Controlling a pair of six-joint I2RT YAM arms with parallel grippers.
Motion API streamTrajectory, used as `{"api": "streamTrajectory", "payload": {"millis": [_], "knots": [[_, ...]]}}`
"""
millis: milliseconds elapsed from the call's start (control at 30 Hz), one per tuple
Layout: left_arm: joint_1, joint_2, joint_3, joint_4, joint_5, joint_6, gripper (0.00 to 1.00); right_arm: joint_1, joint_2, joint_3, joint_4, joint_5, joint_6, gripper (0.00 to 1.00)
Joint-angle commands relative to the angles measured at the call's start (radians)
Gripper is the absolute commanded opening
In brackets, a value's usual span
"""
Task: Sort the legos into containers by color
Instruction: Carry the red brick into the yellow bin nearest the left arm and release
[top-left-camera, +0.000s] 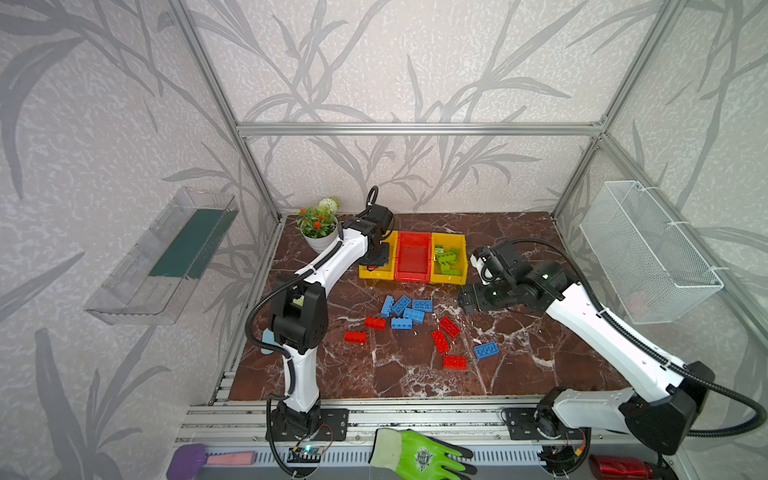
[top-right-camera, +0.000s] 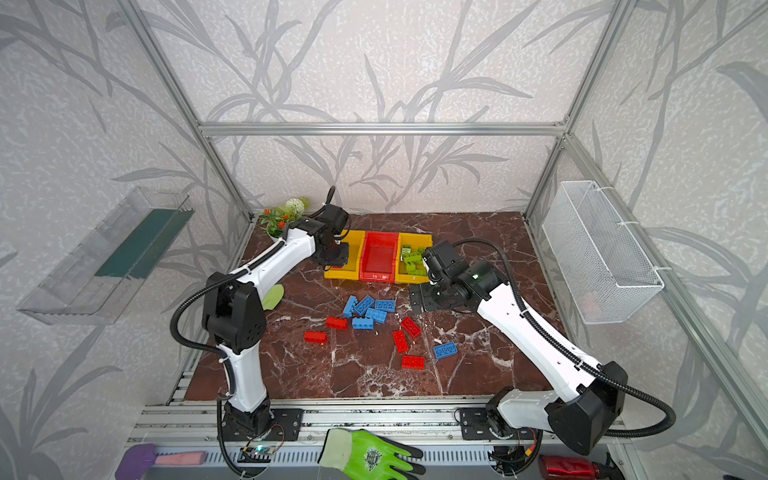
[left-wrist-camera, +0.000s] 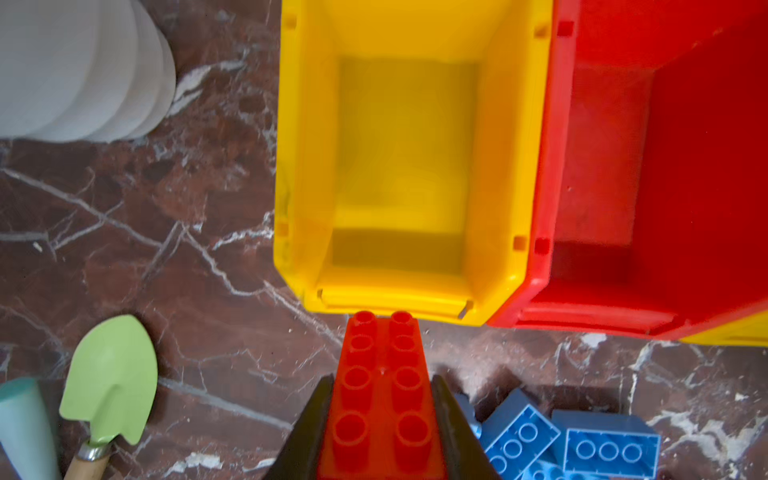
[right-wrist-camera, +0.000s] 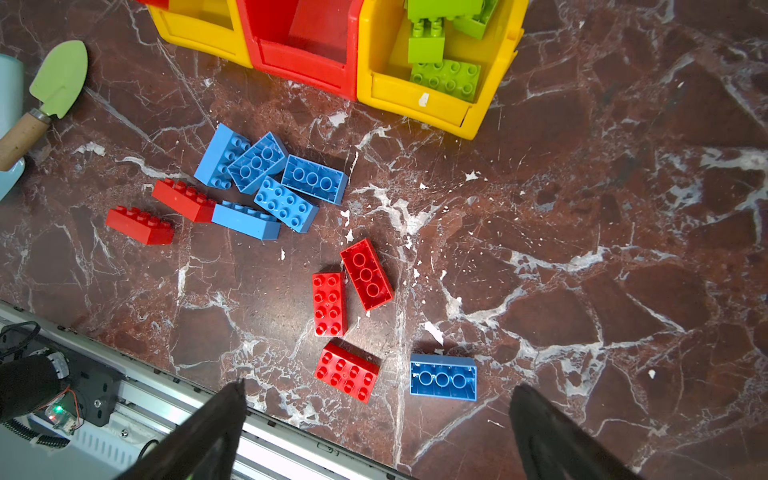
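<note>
The left jaws are narrowed onto a red lego (left-wrist-camera: 380, 399), its studs facing the wrist camera, held above the tabletop (top-left-camera: 519, 365) with its far end at the front lip of the left yellow bin (left-wrist-camera: 299, 166); in both top views these jaws hang over the front part of that bin. The red bin (left-wrist-camera: 557, 166) touches it alongside, and the right yellow bin (top-left-camera: 449, 279) beyond holds the lime green legos (top-left-camera: 446, 259). The right jaws stand wide apart, clear of every brick, above the tabletop just in front of the right yellow bin. Five blue legos (top-left-camera: 405, 309) lie bunched in front of the bins, a sixth blue lego (top-left-camera: 486, 350) well apart nearer the front edge, and five red legos (top-left-camera: 440, 341) lie scattered around them
</note>
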Motion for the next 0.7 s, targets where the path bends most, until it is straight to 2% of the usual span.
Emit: {"api": "streamTrajectory", "payload": {"millis": [0,233,300,400,467,500,567,667], "knots": [[0.005,0.097,0.112,-0.081,-0.014,0.021,0.21,0.002,-0.020,0.004,-0.006,0.031,0.007,0.99],[0.020,0.300,0.381,-0.152,-0.023,0.033,0.23,-0.004,-0.007,0.027,-0.031,0.044,0.023,0.99],[0.029,0.351,0.454,-0.178,-0.019,0.038,0.27,-0.006,0.004,0.038,-0.035,0.048,0.027,0.99],[0.044,0.408,0.534,-0.203,-0.006,0.042,0.43,-0.008,0.026,0.060,-0.041,0.052,0.028,0.99],[0.053,0.429,0.574,-0.212,0.004,0.040,0.63,-0.008,0.045,0.078,-0.040,0.055,0.027,0.99],[0.057,0.434,0.584,-0.214,0.012,0.038,0.67,-0.008,0.053,0.087,-0.039,0.057,0.024,0.99],[0.064,0.434,0.603,-0.214,0.032,0.034,0.74,-0.008,0.073,0.106,-0.033,0.058,0.017,0.99],[0.069,0.411,0.615,-0.211,0.044,0.025,0.78,-0.008,0.096,0.126,-0.015,0.057,0.008,0.99]]}}
